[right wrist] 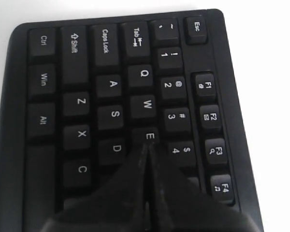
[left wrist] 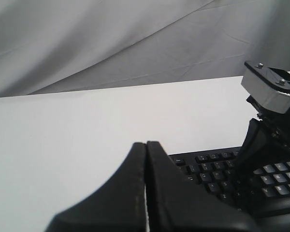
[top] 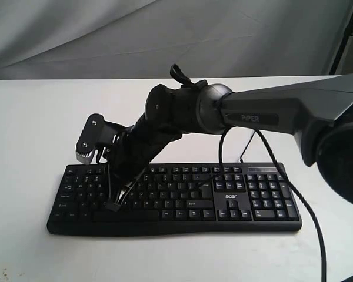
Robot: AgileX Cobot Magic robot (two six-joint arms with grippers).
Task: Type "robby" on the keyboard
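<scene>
Our left gripper [left wrist: 146,145] has its two black fingers pressed together on nothing. It hangs above the plain white worktop [left wrist: 63,145], with the wide black plastic keyboard [top: 182,200] lying ahead of its tips, and we would leave it there, clear of the keys. The right gripper [right wrist: 147,147] is likewise closed and empty, its fingers forming one narrow wedge. It reaches across to the Tab and Caps Lock end of the keyboard, which lies directly beneath it. In the right wrist view the wedge's point sits at the near edge of the square black E key [right wrist: 148,135], with the W key [right wrist: 147,103] just beyond it and the D key [right wrist: 116,148] on one flank. The R cap, which we judge to be the first letter wanted, is hidden under the fingers just behind the point, and we cannot tell whether the tip touches any cap. To press well, we should draw the tip back along the row until it centres on R rather than on the seam with E. With the jaws shut so that only one cap is struck, we should come down straight and lightly, then lift clear before travelling toward O. The number pad [top: 273,197] lies well apart from this gripper, at the far end of the board, and plays no part.
</scene>
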